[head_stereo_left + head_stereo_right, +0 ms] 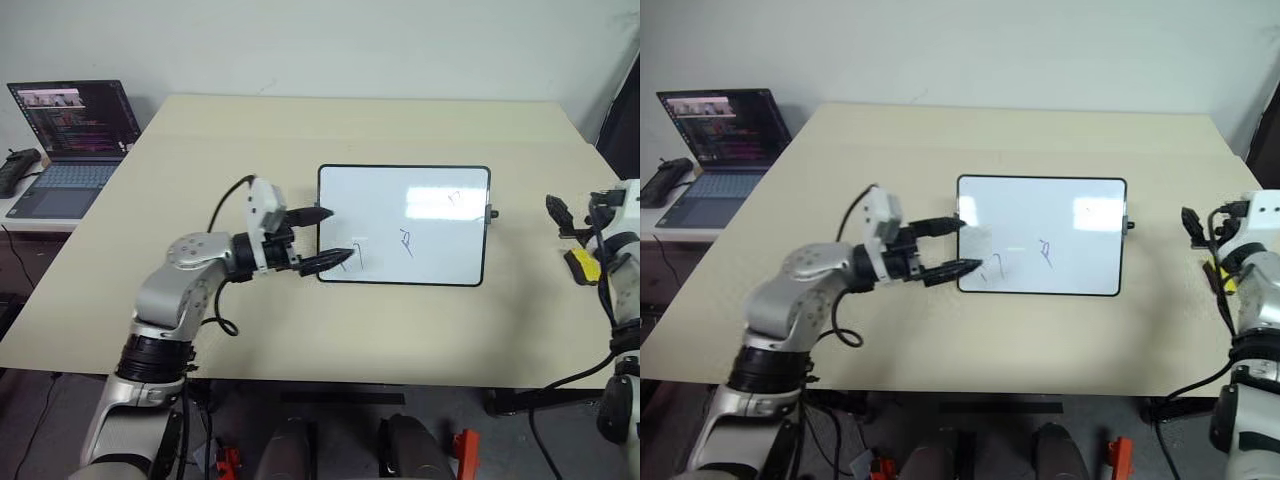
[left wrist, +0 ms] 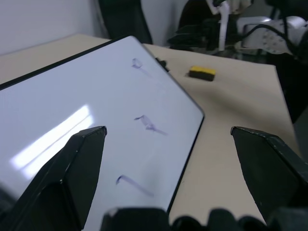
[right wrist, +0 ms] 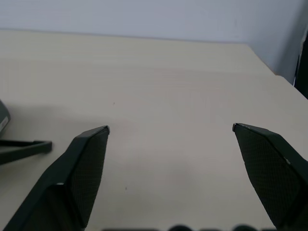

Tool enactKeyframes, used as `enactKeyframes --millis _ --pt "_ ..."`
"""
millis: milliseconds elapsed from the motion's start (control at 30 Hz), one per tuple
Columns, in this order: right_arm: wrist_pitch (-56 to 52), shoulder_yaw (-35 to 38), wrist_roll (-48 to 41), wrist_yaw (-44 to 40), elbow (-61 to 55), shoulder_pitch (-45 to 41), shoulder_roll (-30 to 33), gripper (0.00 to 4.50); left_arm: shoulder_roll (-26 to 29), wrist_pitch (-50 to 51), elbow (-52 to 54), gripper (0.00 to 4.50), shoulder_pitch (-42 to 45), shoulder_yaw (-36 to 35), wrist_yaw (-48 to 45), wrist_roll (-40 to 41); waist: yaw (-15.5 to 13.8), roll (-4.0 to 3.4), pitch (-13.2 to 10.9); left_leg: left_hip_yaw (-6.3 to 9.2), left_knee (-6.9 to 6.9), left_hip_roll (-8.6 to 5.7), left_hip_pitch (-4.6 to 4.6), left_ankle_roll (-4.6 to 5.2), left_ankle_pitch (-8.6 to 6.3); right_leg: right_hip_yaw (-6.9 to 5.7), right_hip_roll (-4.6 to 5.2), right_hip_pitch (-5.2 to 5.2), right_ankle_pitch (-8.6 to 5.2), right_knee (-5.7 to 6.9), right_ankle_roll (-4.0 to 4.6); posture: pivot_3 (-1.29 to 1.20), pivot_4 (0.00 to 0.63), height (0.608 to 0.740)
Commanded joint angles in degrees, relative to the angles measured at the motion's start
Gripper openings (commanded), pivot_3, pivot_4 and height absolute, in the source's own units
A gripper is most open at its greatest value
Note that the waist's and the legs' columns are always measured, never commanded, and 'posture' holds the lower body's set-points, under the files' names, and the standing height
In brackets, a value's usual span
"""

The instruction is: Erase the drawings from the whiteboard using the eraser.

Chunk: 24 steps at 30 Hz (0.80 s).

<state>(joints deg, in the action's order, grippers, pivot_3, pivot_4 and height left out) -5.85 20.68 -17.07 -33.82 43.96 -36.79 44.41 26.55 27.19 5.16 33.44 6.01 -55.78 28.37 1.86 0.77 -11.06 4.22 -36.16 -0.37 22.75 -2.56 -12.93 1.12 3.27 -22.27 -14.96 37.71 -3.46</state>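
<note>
Beige table (image 1: 300,320) spans most of frame. Whiteboard (image 1: 430,190) lies flat at centre, blue drawings (image 1: 405,243) scattered on its lower and right parts. My left gripper (image 1: 325,238) hovers over board's left edge, fingers spread, grasping nothing. My right gripper (image 3: 171,132) at far right edge, fingers spread wide, empty. Eraser (image 1: 582,265) small yellow block right of board, just beside my right arm.

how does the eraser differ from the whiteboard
The eraser is a small yellow block with a dark underside; the whiteboard is a far larger flat white panel with a thin black frame. The whiteboard bears blue scribbles; the eraser is plain. Both lie on the tan table, apart from each other.
</note>
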Motion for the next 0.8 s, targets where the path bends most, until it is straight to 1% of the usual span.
enactKeyframes --millis 33,167,333,500,800 --pt "-0.6 1.9 -0.7 -2.8 4.8 -2.0 3.7 4.47 -2.7 -1.6 1.4 4.50 2.4 2.8 -0.6 -0.9 0.0 0.00 0.0 0.00 0.00 0.00 0.00 0.00 0.00 0.00 0.00 0.01 0.00 -0.02 0.00 0.00 0.150 0.740" --pt "-2.3 2.8 -0.8 -3.1 14.4 -5.1 6.2 4.47 -7.9 -3.1 0.1 4.50 3.7 6.7 -1.0 -2.1 0.2 0.00 0.0 -0.06 0.01 0.01 -0.01 0.00 0.00 0.05 0.00 0.00 0.00 -0.04 0.01 0.00 0.150 0.740" --pt "-2.1 -0.1 2.3 -4.6 19.9 -6.7 6.5 4.47 -9.8 -4.1 -0.2 4.50 2.6 8.7 -1.0 -3.8 1.0 -0.01 0.0 -0.19 0.06 0.04 -0.15 0.01 0.00 0.22 -0.06 0.01 -0.02 -0.01 0.03 0.00 0.150 0.740" --pt "-1.6 -2.6 4.7 -6.5 21.5 -7.2 6.2 4.47 -9.9 -5.0 -0.2 4.50 1.4 9.0 -1.2 -4.9 1.0 -0.01 0.0 -0.31 0.06 0.03 -0.19 0.01 0.00 0.35 -0.06 0.00 -0.02 0.00 0.02 0.00 0.150 0.740" --pt "-3.3 -3.0 5.1 -7.9 21.6 -7.3 5.5 4.47 -10.9 -4.5 1.2 4.50 0.1 10.5 -0.4 -6.2 1.0 -0.01 0.0 -0.39 0.06 0.02 -0.22 0.00 -0.01 0.45 -0.06 0.01 -0.01 0.00 -0.01 0.00 0.150 0.740"
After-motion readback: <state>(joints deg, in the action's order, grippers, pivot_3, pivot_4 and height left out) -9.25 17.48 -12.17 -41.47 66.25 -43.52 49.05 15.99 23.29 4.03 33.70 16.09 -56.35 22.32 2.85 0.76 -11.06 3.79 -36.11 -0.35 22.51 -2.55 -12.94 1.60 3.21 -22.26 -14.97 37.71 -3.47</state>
